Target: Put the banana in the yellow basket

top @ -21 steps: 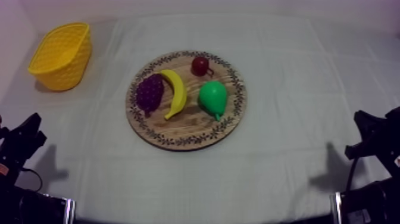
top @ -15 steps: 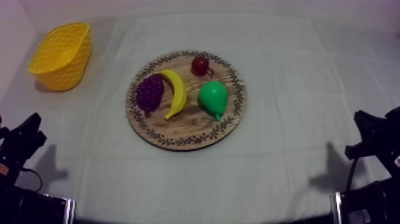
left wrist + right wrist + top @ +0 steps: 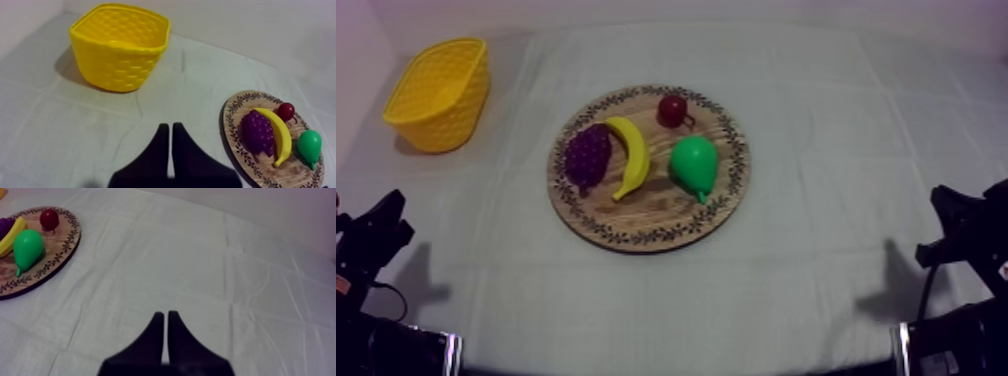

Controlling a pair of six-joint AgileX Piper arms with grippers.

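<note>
As it lies, banana (image 3: 632, 156) runs fore-aft (curved).

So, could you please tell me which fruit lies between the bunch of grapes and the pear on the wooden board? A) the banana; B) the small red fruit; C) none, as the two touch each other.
A: on the wooden board the banana lies lengthwise between the bunch of grapes and the pear, while the small red fruit sits apart near the board's far rim.
</note>
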